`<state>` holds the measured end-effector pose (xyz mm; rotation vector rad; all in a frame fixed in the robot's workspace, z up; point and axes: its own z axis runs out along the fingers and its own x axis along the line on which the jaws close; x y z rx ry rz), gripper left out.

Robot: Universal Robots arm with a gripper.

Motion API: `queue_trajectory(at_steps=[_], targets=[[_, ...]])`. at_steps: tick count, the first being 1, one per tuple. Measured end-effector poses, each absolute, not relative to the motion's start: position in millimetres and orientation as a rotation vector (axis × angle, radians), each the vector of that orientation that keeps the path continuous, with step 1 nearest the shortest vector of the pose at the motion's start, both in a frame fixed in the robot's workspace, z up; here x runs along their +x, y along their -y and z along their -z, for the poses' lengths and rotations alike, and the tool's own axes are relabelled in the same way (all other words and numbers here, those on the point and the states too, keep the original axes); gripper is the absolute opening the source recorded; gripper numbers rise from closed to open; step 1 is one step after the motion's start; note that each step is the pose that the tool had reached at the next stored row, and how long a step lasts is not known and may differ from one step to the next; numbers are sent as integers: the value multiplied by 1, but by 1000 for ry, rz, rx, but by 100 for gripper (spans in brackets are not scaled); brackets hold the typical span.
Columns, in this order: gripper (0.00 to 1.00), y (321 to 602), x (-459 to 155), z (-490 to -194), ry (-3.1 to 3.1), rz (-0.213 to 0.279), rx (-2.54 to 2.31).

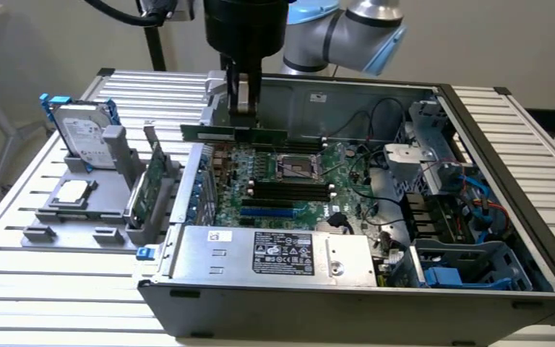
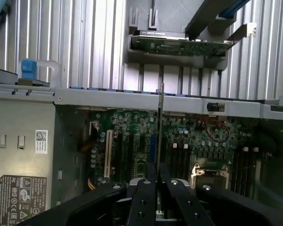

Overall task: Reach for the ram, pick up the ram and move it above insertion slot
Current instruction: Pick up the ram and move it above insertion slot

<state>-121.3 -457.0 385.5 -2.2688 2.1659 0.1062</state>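
The ram (image 1: 222,134) is a long thin green stick hanging level above the far side of the open computer case, over the motherboard (image 1: 287,177). My gripper (image 1: 245,113) comes straight down from above and is shut on the ram's upper edge near its middle. In the wrist view the ram (image 2: 160,117) shows edge-on as a thin line running out from between my black fingers (image 2: 144,197). The dark memory slots (image 1: 292,190) lie on the board below and nearer the case front than the ram.
A grey fixture (image 1: 84,210) at the exterior view's left holds a silver hard drive with blue rails (image 1: 80,134) and a wider green card (image 1: 152,184). The power supply (image 1: 272,253) fills the case front. Cables and drive bays (image 1: 451,202) crowd the right side.
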Motion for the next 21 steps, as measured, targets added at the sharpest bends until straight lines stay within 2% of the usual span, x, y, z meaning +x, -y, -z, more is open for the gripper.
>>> queue_trajectory(at_steps=[21], targets=[[14,430,-50,-385,-2163,-112,-2266]])
